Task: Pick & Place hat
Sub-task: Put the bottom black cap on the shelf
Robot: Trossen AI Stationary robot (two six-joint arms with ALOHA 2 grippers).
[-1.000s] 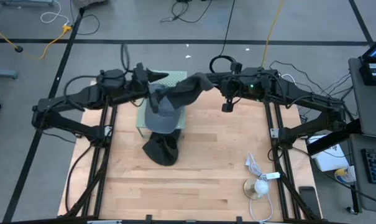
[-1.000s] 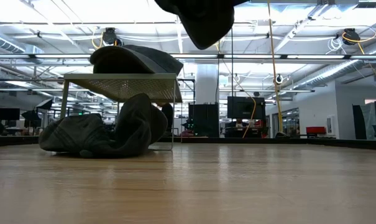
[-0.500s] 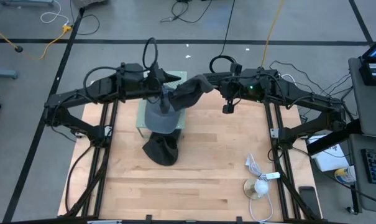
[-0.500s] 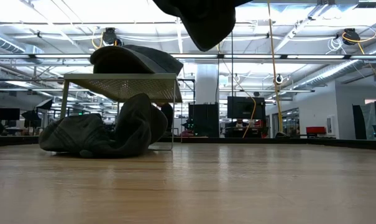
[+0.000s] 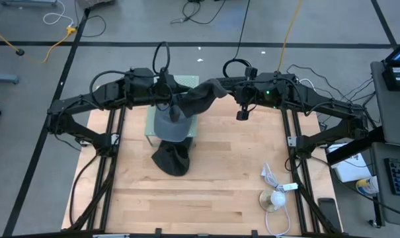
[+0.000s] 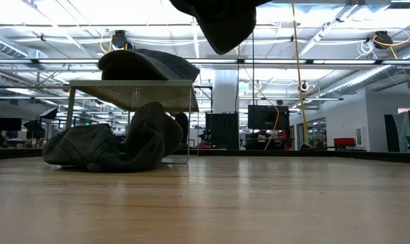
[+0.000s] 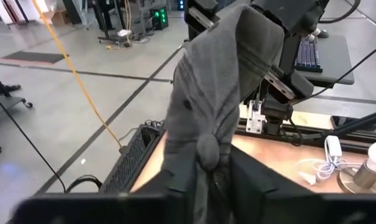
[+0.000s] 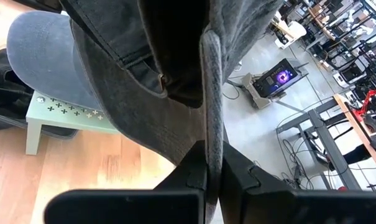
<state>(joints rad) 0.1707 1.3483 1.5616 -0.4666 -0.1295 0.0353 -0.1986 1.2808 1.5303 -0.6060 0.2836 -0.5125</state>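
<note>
A dark grey hat (image 5: 197, 99) hangs in the air over the table's far middle, between my two grippers; the low view shows its bottom (image 6: 221, 24) high above the wood. My left gripper (image 5: 176, 109) is shut on its left end, and my right gripper (image 5: 214, 86) is shut on its right end. Below it, a blue-grey cap (image 5: 170, 124) rests crown up on a small pale green perforated stand (image 6: 130, 88). A black hat (image 5: 171, 160) lies crumpled on the table against the stand's near side. My left gripper pinches the bunched left end (image 7: 207, 163) of the grey hat between its two fingers, several layers together. The fingers come roughly level from the table's left. The hat stretches across from them to the other gripper, clear of the stand. My right gripper pinches a thick seamed edge (image 8: 211, 106) of the grey hat between its two fingers, coming from the table's right. The rest of the hat hangs from this edge toward the left gripper, lifted clear of the cap and stand.
At the near right of the table lie a white cable and a small round lamp (image 5: 274, 198), with a dark phone (image 5: 327, 209) beside them. Metal frame rails run along both table sides. Bare wood stretches across the near half.
My left gripper has gone toward the table's right edge, from beside the stand's far left corner to the hanging grey hat. The right gripper and the hat have kept their place.
</note>
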